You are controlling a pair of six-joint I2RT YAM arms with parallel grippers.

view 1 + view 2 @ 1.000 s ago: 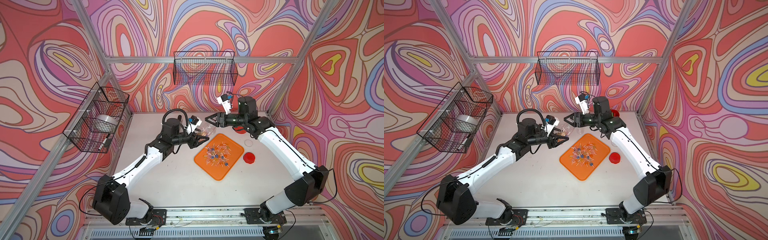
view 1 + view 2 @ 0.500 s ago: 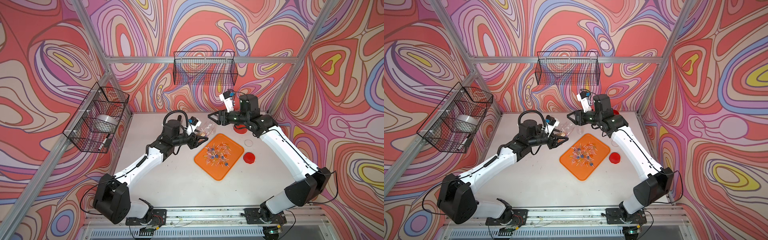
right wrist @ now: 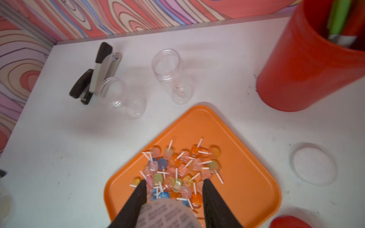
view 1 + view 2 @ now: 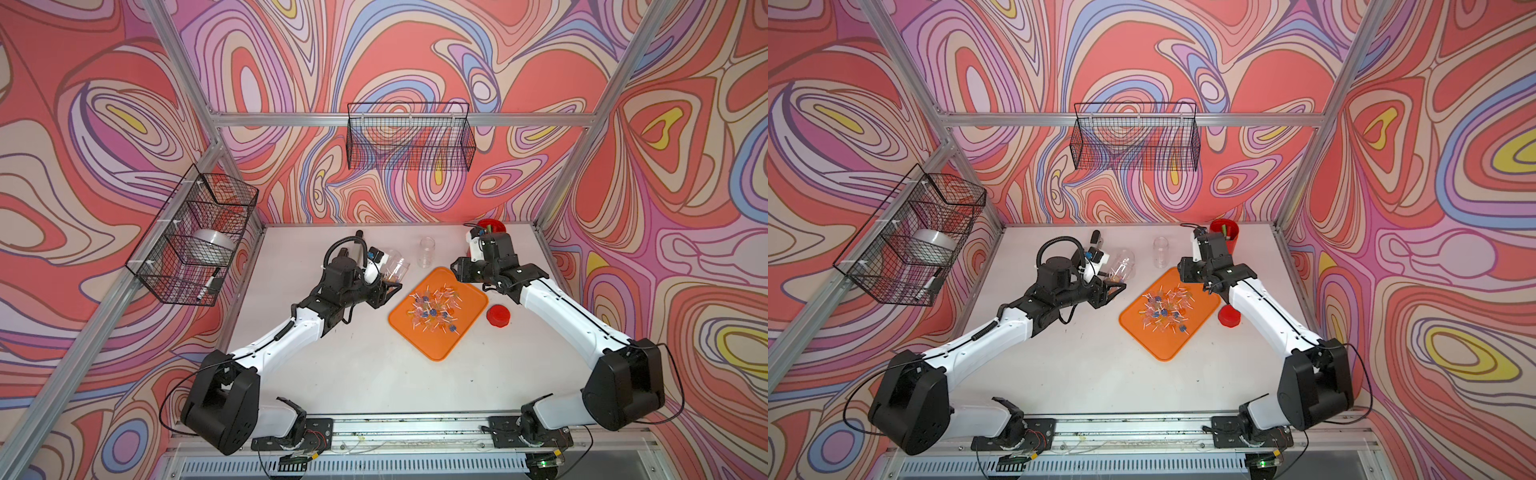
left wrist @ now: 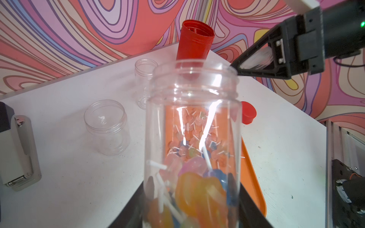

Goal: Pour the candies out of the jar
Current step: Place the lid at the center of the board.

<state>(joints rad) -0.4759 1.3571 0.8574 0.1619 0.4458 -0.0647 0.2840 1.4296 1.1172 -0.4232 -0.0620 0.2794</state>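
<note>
Top views show my left gripper (image 4: 388, 286) clamped on the open jar (image 4: 395, 268) just beside the tray (image 4: 438, 347), where many candies (image 4: 434, 311) already lie. Left wrist: more candies sit at the jar's base, so I judge the pour unfinished; next I must bring its mouth over the tray and tip it. Right wrist: my right gripper (image 3: 174, 180) pinches a grey lid (image 3: 167, 213) over the tray, its print too blurred to read.

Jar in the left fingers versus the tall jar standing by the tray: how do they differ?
The held jar has candies in its base; the tall jar is empty. The held jar is clamped in the fingers of the left gripper; the tall jar stands free and upright on the table. Both are clear plastic, lidless.
</note>
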